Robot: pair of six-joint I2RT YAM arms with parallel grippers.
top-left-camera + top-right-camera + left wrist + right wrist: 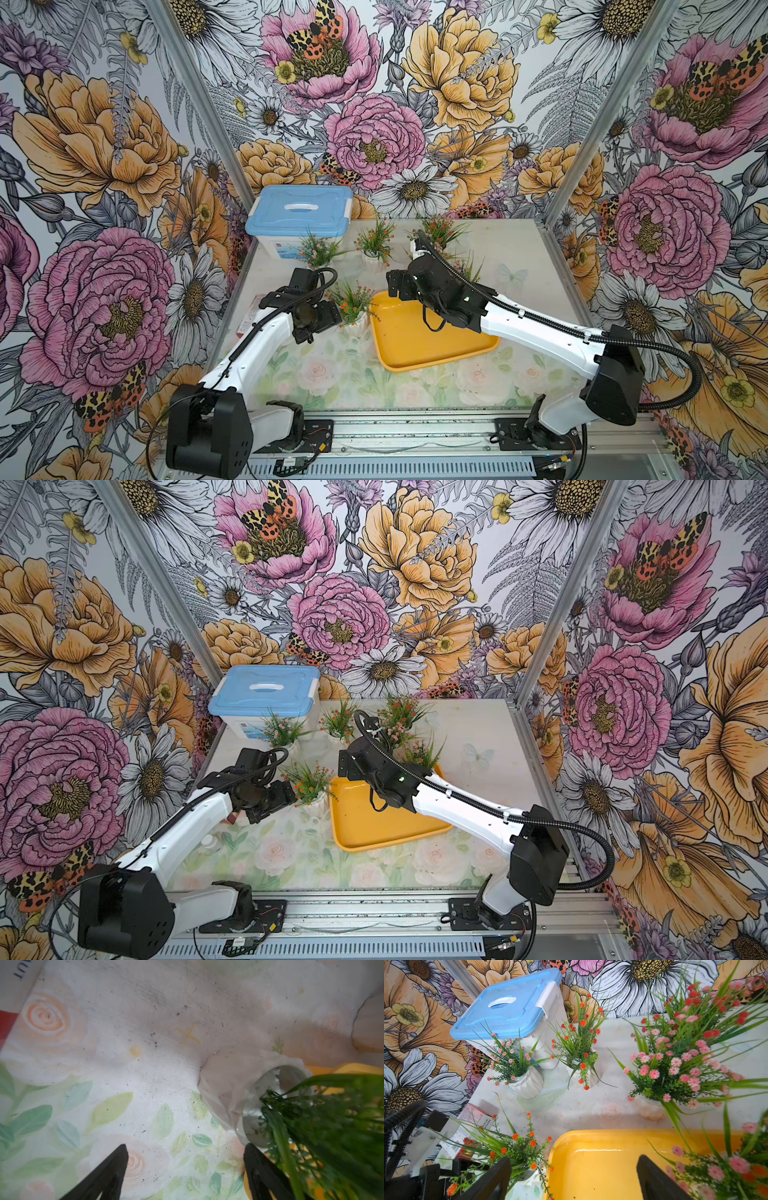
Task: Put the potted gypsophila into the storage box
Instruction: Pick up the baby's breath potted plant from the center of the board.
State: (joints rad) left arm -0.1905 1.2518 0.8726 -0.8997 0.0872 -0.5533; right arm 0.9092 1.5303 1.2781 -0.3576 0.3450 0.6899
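Right wrist, potted gypsophila (pixel 517 1147) beside storage box (pixel 612 1135)

Plain glossy yellow on the storage box (pixel 415 345); green sprigs with orange-red or pink blossoms in white ribbed pots (pixel 527 1084) for the potted gypsophila (pixel 352 303). White bin (pixel 274 245) with light-blue lid (pixel 299 216), pale bench (pixel 324 374) printed with faded peach roses and green leaves. Walls (pixel 104 145) covered in pink and orange peonies, white daisies, spotted moths.
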